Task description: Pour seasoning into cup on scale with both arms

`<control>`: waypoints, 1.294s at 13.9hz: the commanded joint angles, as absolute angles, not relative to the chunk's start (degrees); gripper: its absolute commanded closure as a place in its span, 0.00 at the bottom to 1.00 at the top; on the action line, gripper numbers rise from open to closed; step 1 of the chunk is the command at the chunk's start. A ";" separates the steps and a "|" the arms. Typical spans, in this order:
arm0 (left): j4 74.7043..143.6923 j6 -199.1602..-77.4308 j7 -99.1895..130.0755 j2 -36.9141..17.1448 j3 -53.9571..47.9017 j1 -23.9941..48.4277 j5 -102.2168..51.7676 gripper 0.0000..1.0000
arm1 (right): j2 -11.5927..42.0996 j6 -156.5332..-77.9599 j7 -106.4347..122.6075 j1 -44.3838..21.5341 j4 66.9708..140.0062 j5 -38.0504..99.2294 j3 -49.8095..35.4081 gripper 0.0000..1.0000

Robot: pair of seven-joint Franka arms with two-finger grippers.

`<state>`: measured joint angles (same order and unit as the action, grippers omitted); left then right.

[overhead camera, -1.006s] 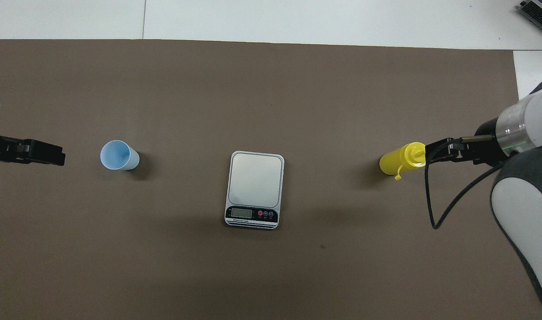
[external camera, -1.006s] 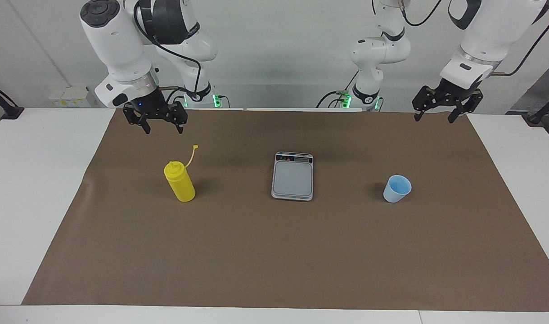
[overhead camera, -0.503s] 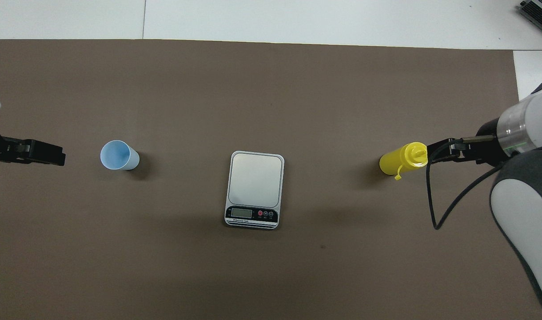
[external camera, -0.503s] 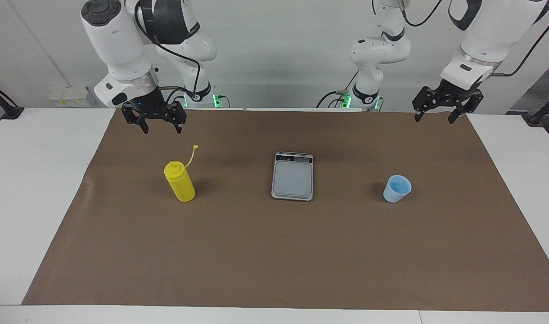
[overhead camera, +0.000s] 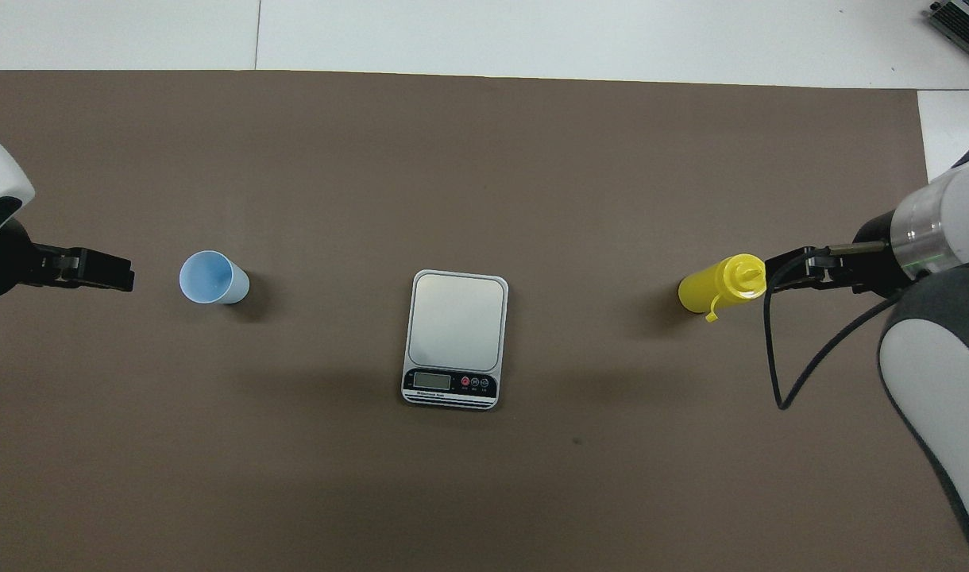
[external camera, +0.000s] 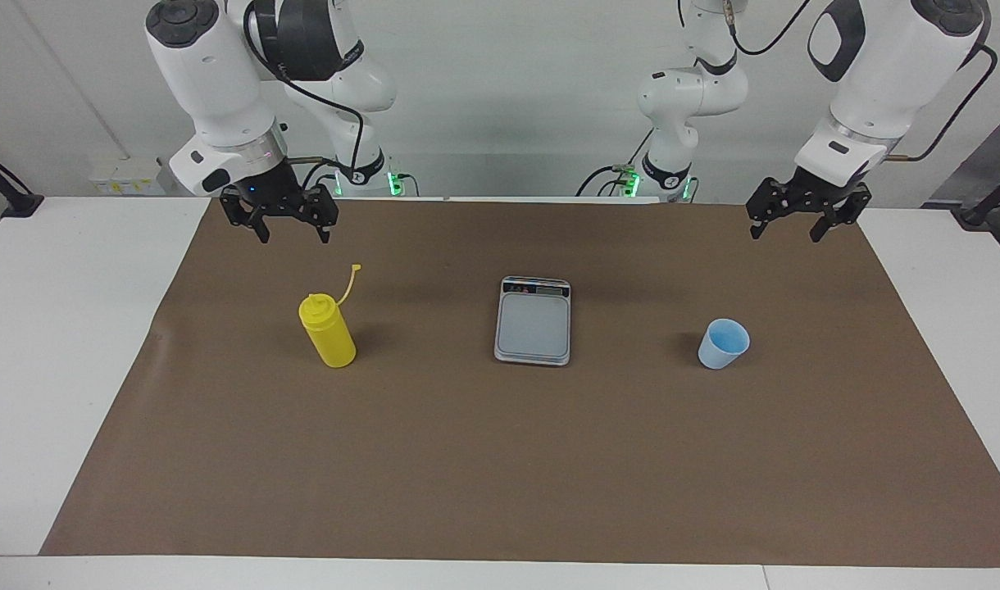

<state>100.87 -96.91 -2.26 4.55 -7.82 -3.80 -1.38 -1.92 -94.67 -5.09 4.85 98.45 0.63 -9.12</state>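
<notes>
We saw the bottle (external camera: 327, 331) upright on the brown mat (external camera: 500, 459), below our right gripper (external camera: 289, 236), which hung released and apart from it; our left gripper (external camera: 781, 233), also spread and empty, hovered clear of the cup (external camera: 723, 343), with the scale (external camera: 533, 321) between bottle and cup

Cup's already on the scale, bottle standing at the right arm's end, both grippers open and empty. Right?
No. The facing view shows the cup on the brown mat, apart from the scale, toward the left arm's end. The rest holds: bottle upright, left gripper and right gripper open.
</notes>
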 commanded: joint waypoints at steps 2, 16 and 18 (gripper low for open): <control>102.30 -102.73 -1.42 0.02 -8.00 -7.02 -2.11 0.00 | -3.25 -94.75 -4.48 5.27 99.67 0.00 -9.23 0.00; 122.59 -133.05 17.31 -5.27 -8.09 -6.33 -2.11 0.00 | -3.16 -94.83 -4.31 5.01 99.67 0.00 -9.32 0.00; 124.36 -134.73 17.31 -5.45 -8.09 -6.15 -2.11 0.00 | -3.25 -94.83 -4.31 5.01 99.67 0.00 -9.23 0.00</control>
<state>121.65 -131.75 16.33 -5.89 -8.51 -6.90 -1.44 -1.92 -94.67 -5.09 4.78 98.45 0.63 -9.12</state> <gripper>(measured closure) 0.000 0.000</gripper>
